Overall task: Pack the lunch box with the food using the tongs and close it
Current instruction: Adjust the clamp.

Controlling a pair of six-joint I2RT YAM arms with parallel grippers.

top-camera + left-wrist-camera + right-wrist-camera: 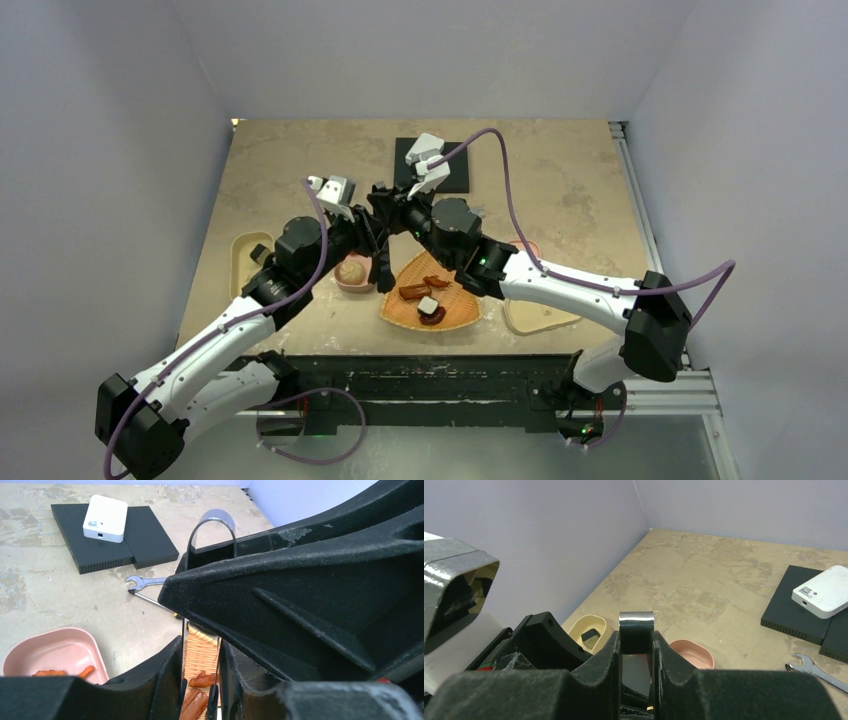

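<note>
The tongs [636,622] are up in the air over the middle of the table, stuck between both my hands. My right gripper [636,641] is pinched on the shiny bent end. My left gripper [201,652] has the two thin arms lying against the insides of its fingers, so it's hanging on to them too.

In the top view, at about 5 o'clock from the grippers, sits the woven tray [462,318] with the sausage [413,292], orange bits [437,282] and the black-and-white piece [428,305]. A bun [352,270] sits in a little pink bowl [352,289] at 9 o'clock from the tray. The black pad [458,178] is at 12 o'clock, with a white box [105,511] on it and the wrench [142,582] lying near it.
</note>
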